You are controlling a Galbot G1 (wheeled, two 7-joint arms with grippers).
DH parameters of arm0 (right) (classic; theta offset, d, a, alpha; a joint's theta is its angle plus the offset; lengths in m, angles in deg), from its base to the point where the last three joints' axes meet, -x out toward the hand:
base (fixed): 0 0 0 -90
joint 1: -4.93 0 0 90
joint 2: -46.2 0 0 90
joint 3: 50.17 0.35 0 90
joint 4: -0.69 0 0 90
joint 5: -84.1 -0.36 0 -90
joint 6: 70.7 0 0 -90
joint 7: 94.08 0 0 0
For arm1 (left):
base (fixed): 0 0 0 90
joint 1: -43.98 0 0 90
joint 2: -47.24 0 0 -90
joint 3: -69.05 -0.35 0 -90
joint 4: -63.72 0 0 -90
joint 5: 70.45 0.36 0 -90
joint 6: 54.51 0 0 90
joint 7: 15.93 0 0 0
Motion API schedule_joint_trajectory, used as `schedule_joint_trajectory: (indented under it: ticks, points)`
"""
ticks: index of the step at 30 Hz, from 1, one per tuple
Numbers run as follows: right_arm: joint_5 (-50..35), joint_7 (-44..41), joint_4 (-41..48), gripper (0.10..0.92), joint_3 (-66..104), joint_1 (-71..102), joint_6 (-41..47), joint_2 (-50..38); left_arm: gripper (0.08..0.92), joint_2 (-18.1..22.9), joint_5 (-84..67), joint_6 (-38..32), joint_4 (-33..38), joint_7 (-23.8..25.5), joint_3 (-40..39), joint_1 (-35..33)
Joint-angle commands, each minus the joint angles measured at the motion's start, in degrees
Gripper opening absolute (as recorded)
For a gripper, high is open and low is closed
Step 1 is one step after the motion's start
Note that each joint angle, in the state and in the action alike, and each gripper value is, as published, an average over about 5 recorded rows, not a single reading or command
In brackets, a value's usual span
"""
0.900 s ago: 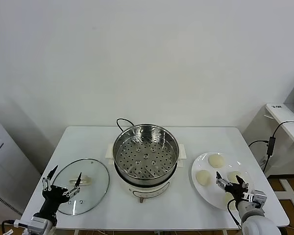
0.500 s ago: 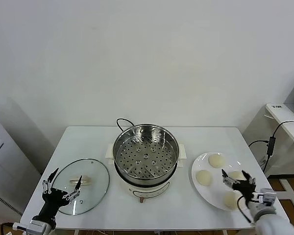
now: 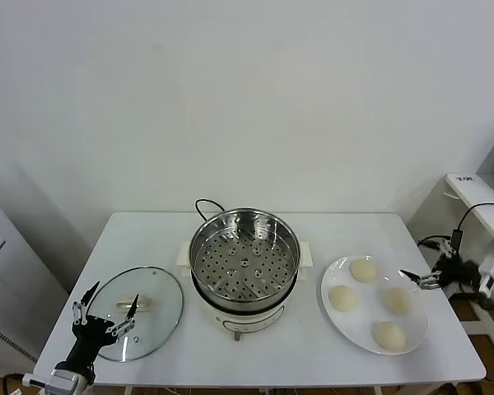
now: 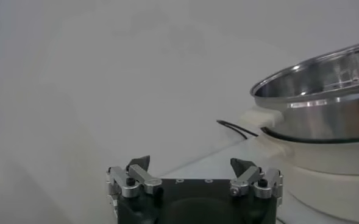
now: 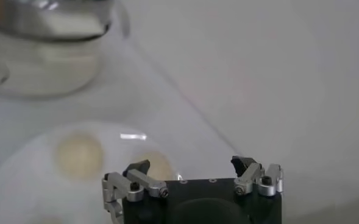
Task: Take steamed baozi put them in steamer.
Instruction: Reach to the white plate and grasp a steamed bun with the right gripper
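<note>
The steamer (image 3: pixel 244 263), a shiny steel pot with a perforated floor on a white base, stands mid-table with nothing in it. Several pale steamed baozi lie on a white plate (image 3: pixel 356 322) to its right, among them the back one (image 3: pixel 362 269), the left one (image 3: pixel 342 297) and the front one (image 3: pixel 389 334). My right gripper (image 3: pixel 413 279) hovers open at the plate's right rim, past the table edge, holding nothing; its wrist view shows the jaws (image 5: pixel 191 165) wide apart above a baozi (image 5: pixel 78 155). My left gripper (image 3: pixel 114 292) stands open and unloaded over the glass lid (image 3: pixel 137 311), with the steamer (image 4: pixel 325 103) off to its side.
The glass lid lies flat at the table's front left. A black cord (image 3: pixel 204 203) runs behind the steamer. A white side table (image 3: pixel 477 197) with cables stands beyond the right edge. A grey cabinet (image 3: pixel 4 271) is at the left.
My right gripper has swung from over the plate's front to the right, off the plate and beyond the table edge, uncovering the front baozi. The left arm has barely shifted.
</note>
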Motion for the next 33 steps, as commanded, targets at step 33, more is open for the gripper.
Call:
schedule_joint_trajectory:
  ticks: [33]
  points:
    - [26.84, -10.03, 33.4, 0.823, -48.4, -42.2, -5.54, 24.09, 0.823, 1.67, 2.7, 1.62, 0.7, -0.96, 0.06, 1.5]
